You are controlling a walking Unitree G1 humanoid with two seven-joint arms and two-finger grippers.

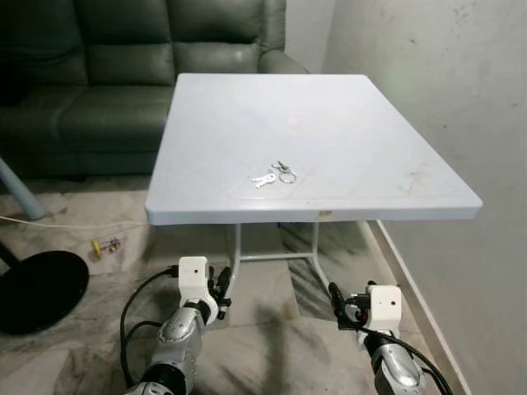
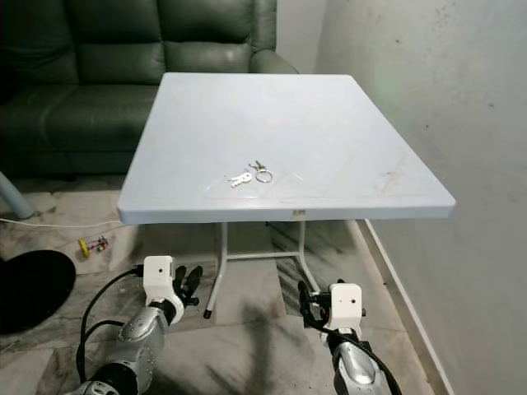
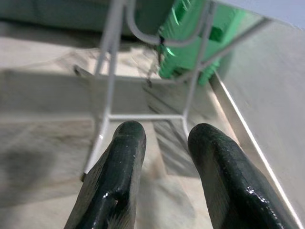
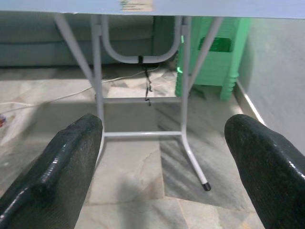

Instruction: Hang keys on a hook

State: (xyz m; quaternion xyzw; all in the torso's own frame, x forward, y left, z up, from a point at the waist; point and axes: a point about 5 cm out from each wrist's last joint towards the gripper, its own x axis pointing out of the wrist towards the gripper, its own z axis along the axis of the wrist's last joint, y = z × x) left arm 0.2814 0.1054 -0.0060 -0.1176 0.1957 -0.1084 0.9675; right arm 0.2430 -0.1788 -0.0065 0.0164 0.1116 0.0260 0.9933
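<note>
While I look through the head camera, the keys [image 1: 274,174] lie on the white counter [image 1: 346,123], near its front edge and about midway across. They are a small bunch: two silver keys fanned to the left, a ring to the right. Behind the counter stands a dark green sofa [image 1: 140,66]; a white wall [image 1: 445,99] runs along the right side. On the marble floor [image 1: 272,337] I note a black round base [image 1: 37,288] at far left and a small yellow object [image 1: 105,244] beside a thin white cable [image 1: 58,224].

Both arms are held low, below the counter's front edge. Left claw [image 1: 221,287] points toward the counter legs [image 1: 237,251]; right claw [image 1: 336,301] sits lower right, fingers apart. Neither touches the keys.

Left wrist view: left claw fingers [image 3: 116,176] are parted by a narrow gap, nothing between them. Beyond them, the white tubular legs and a green plastic stool [image 3: 198,47] by the wall.

Right wrist view: right claw fingers [image 4: 62,167] are spread wide, nothing held. Between them I see the counter's underside edge, its legs, the green stool and a cable on the floor.
</note>
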